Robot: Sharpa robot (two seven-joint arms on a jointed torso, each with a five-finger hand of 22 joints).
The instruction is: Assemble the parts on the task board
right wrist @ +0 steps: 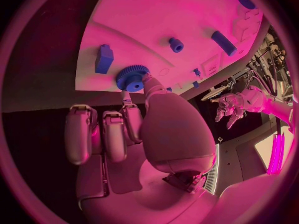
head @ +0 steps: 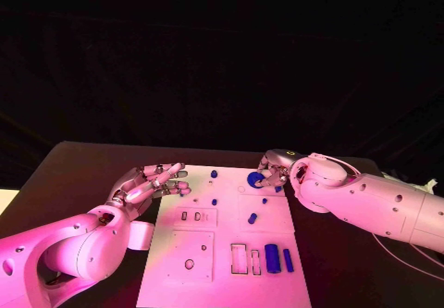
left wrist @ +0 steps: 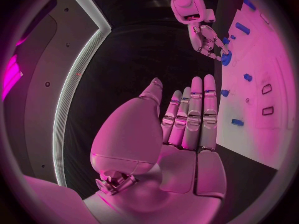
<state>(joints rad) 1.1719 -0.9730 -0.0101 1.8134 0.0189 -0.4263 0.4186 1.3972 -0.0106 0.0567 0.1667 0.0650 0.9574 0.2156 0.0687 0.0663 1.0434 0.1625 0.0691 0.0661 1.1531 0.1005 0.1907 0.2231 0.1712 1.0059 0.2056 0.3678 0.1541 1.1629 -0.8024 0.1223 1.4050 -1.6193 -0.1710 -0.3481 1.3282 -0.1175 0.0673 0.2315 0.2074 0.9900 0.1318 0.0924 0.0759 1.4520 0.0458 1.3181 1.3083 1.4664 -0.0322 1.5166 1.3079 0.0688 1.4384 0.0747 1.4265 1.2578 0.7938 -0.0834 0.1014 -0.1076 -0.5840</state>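
The white task board (head: pixel 226 256) lies in the middle of the table. At its far right corner my right hand (head: pixel 273 168) pinches a blue gear (head: pixel 255 179) between thumb and a finger; the right wrist view shows the gear (right wrist: pixel 132 78) low over the board, beside a blue block (right wrist: pixel 104 58). My left hand (head: pixel 153 183) hovers over the board's far left edge, fingers straight and apart, holding nothing. Small blue pegs (head: pixel 213 173) and a short cylinder (head: pixel 251 218) sit further in. A larger blue cylinder (head: pixel 272 256) lies near the front.
A thin blue bar (head: pixel 288 260) lies beside the large cylinder, next to rectangular slots (head: pixel 239 258). Further slots (head: pixel 184 216) and a round hole (head: pixel 188 264) mark the board's left half. Black table (head: pixel 83 173) surrounds the board.
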